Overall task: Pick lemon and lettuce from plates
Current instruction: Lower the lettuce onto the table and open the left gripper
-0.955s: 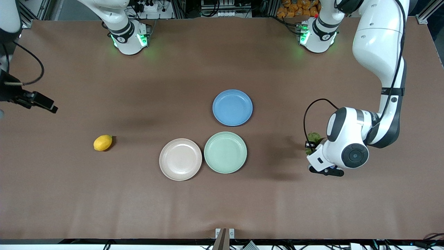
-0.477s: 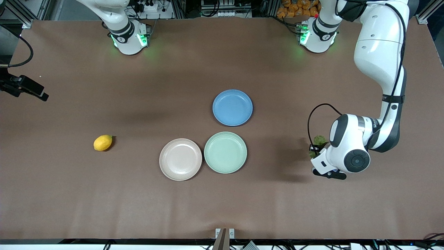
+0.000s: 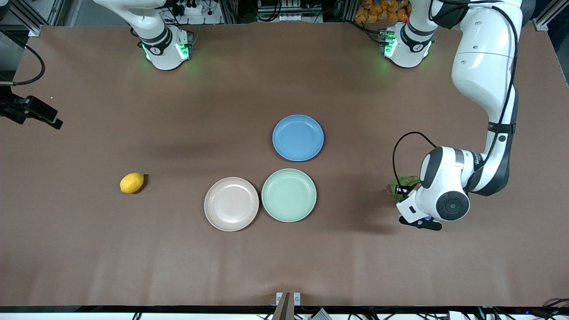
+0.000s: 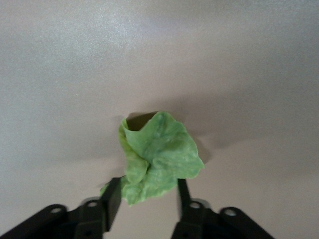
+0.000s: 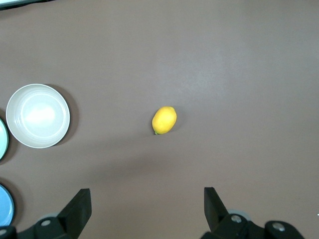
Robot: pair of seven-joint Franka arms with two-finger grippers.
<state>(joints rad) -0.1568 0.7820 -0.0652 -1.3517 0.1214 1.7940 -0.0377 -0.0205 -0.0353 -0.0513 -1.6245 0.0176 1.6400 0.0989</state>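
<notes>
The lettuce (image 3: 402, 183) is a wrinkly green leaf lying on the bare table toward the left arm's end, off both plates. My left gripper (image 3: 411, 198) is right over it. In the left wrist view the left gripper (image 4: 147, 186) stands open, and the lettuce (image 4: 159, 154) lies between its spread fingers. The lemon (image 3: 132, 182) rests on the table toward the right arm's end, apart from the beige plate (image 3: 231, 204) and the mint plate (image 3: 289, 195), which are both bare. My right gripper (image 3: 35, 113) hangs open high over that end; in its wrist view the right gripper (image 5: 147, 199) is well off the lemon (image 5: 164, 120).
A bare blue plate (image 3: 298, 138) sits farther from the front camera than the mint plate. The beige plate (image 5: 38, 115) shows in the right wrist view too. The brown table (image 3: 178, 258) runs wide around the three plates.
The left gripper's fingers have spread apart and the lettuce has settled onto the table, its leaf unfolding. The right gripper drew back toward the table's end, then held still.
</notes>
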